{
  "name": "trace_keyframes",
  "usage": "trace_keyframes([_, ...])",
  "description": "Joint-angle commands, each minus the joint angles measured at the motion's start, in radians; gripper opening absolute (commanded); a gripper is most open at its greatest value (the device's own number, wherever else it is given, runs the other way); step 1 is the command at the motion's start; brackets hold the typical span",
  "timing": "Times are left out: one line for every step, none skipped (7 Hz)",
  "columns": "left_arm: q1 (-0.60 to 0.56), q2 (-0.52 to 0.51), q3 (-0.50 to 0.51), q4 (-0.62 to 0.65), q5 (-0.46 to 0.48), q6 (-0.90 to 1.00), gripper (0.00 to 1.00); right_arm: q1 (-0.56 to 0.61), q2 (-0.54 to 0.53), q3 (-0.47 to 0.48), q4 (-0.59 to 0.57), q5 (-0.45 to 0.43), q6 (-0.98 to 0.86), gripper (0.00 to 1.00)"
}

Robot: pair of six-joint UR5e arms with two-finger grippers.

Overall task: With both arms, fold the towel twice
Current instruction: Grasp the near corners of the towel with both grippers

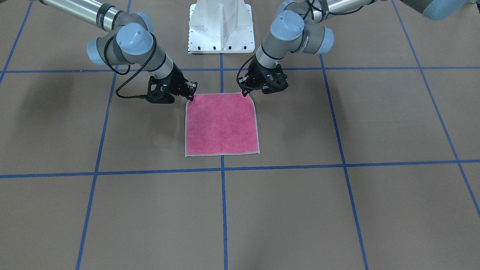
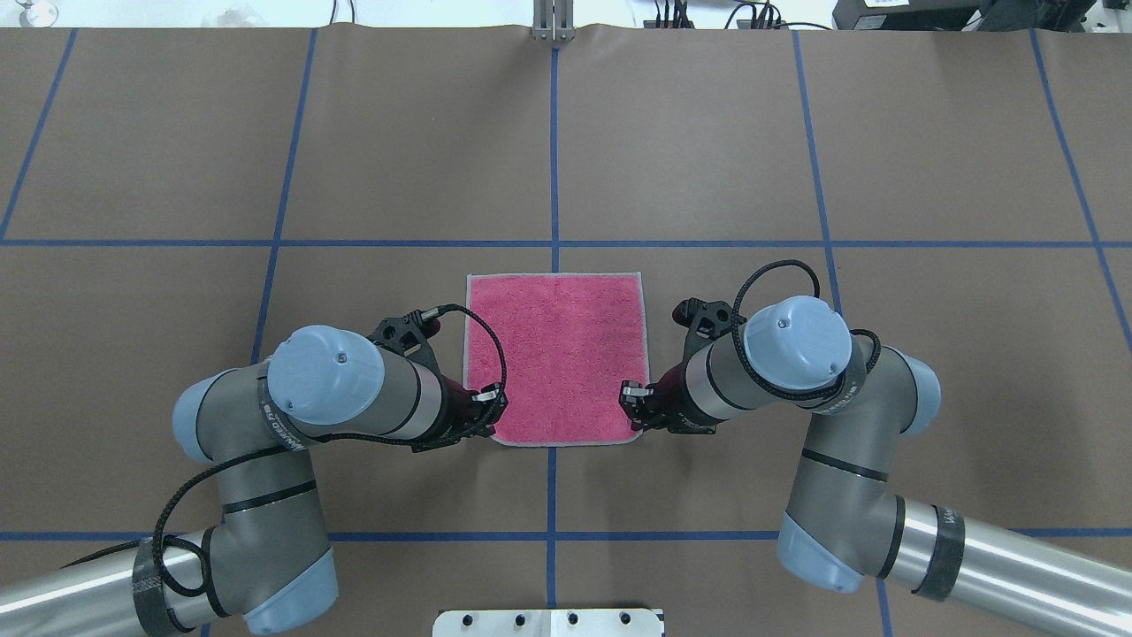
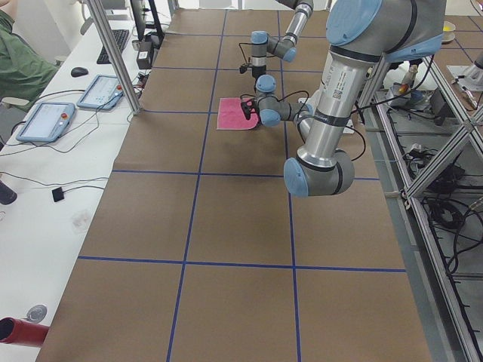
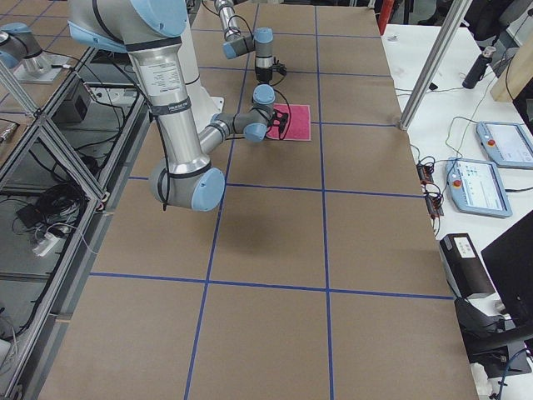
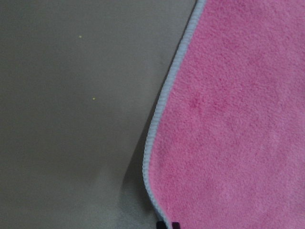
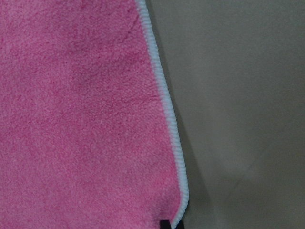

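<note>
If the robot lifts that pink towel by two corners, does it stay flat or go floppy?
Probably floppy: the towel is thin fuzzy cloth lying flat on the table, so its middle would likely sag. It looks light, so it should lift easily. Its fuzzy pile probably won't slip.

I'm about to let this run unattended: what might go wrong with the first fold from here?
1. The left gripper and right gripper sit right at the pale border of the small pink terry towel, near its robot-side corners; so thin a bite may slip on lifting.
2. The towel lies flat on the brown paper table cover; fingertips might pinch the paper too.
</note>
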Motion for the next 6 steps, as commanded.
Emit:
trace_keyframes([-0.006, -0.001, -0.008, 0.0, 0.0, 0.0, 0.0, 0.004, 0.001, 0.018, 0.002, -0.003, -0.002, 0.0])
trace_keyframes([-0.027, -0.001, -0.037, 0.0, -0.005, 0.0, 0.0, 0.011, 0.007, 0.021, 0.004, -0.012, 0.008, 0.0])
trace_keyframes([-0.056, -0.002, -0.046, 0.0, -0.008, 0.0, 0.0, 0.034, 0.017, 0.022, 0.004, -0.011, 0.014, 0.0])
trace_keyframes([-0.096, -0.002, -0.045, 0.001, -0.043, 0.003, 0.0, 0.068, 0.024, 0.02, 0.01, -0.005, 0.014, 0.0])
trace_keyframes([-0.122, -0.004, -0.042, 0.002, -0.049, 0.008, 0.0, 0.092, 0.037, 0.02, 0.01, -0.001, 0.012, 0.0])
trace_keyframes([-0.144, -0.022, -0.025, 0.002, -0.049, 0.012, 0.0, 0.12, 0.045, 0.017, 0.008, 0.006, 0.011, 0.0])
